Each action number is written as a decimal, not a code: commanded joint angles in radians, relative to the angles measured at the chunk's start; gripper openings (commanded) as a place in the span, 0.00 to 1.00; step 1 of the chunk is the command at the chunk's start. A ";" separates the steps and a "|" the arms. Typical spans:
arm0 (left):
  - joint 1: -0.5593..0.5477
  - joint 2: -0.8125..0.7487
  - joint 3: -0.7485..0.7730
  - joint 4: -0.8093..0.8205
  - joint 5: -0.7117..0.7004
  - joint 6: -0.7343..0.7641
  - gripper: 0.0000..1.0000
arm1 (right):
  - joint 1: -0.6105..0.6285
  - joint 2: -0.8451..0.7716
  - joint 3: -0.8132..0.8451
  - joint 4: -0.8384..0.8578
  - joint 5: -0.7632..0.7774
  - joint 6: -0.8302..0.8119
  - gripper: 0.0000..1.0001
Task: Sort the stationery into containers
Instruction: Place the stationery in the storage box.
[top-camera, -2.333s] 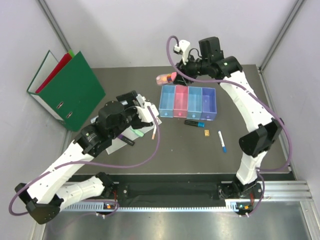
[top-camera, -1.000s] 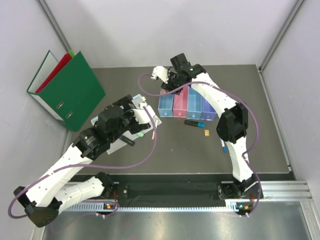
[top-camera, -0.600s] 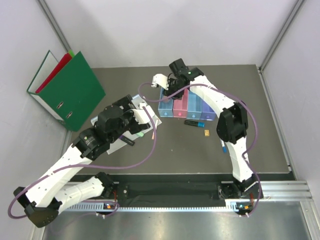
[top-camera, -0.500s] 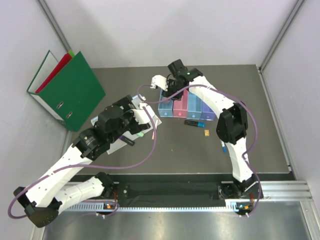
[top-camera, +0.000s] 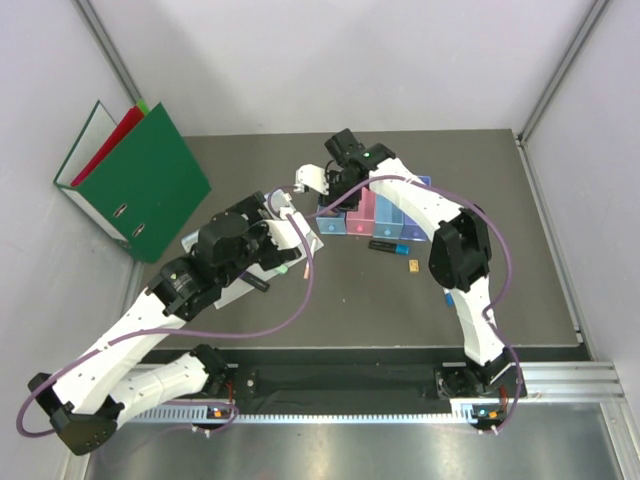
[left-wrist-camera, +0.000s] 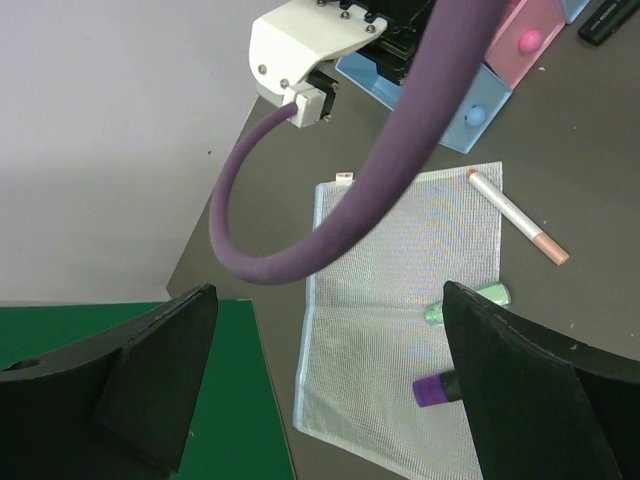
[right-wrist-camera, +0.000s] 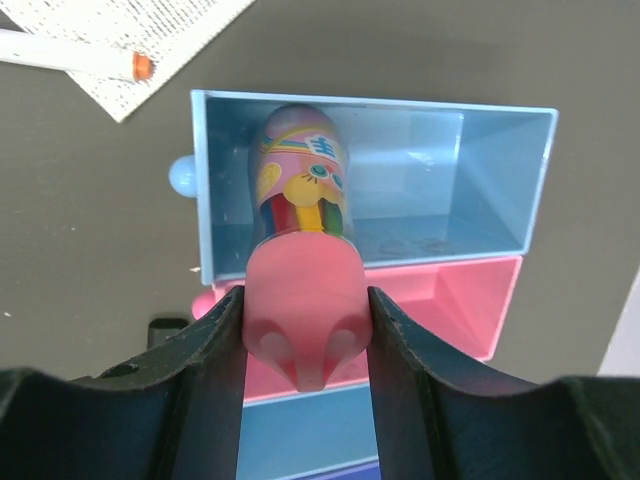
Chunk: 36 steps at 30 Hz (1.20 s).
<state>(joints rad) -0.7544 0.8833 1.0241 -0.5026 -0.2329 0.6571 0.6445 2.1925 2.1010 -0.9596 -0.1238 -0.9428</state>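
Left tool (left-wrist-camera: 330, 380): jaws spread wide and holding nothing, hovering over a clear mesh sleeve (left-wrist-camera: 400, 290) that lies flat toward the left edge of the worktop (top-camera: 300, 320).

Nearest the near edge, right of centre, a blue-tipped pen (top-camera: 447, 297) shows only partly from under the right arm. Just beyond it lies a tan block (top-camera: 412, 265), and beyond that a black marker (top-camera: 388, 245) with a blue end, close in front of the bins.

On the sleeve rest a purple-capped marker (left-wrist-camera: 440, 388), partly hidden by one finger, and a green highlighter (left-wrist-camera: 465, 303) at the sleeve's edge. A white pen (left-wrist-camera: 515, 215) lies across the sleeve's corner, its tip out on the bare worktop.

Four bins stand joined in a row toward the middle of the far edge: light blue bin (right-wrist-camera: 370, 100), pink bin (right-wrist-camera: 440, 300), blue bin (top-camera: 387, 215), purple bin (top-camera: 415, 215).

Right tool (right-wrist-camera: 305, 340): jaws closed narrowly on the pink cap of the glue stick (right-wrist-camera: 298, 190). The stick's body points down into the light blue bin, against its left side; whether it touches the floor of the bin cannot be told.

At the far left corner stand a green binder (top-camera: 140, 185) and a red binder (top-camera: 120, 135), leaning.
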 joint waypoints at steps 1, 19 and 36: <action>0.003 -0.024 -0.002 0.009 -0.003 -0.010 0.99 | 0.021 -0.065 -0.007 0.015 -0.008 -0.014 0.23; 0.003 -0.029 -0.029 0.022 0.004 -0.019 0.99 | 0.023 -0.146 -0.097 0.191 0.023 0.016 0.86; 0.003 -0.041 -0.032 0.016 0.004 -0.025 0.99 | 0.032 -0.240 -0.280 0.544 0.164 0.047 0.86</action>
<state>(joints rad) -0.7544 0.8684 0.9981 -0.5022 -0.2291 0.6518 0.6544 2.0087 1.8153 -0.5072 0.0109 -0.9142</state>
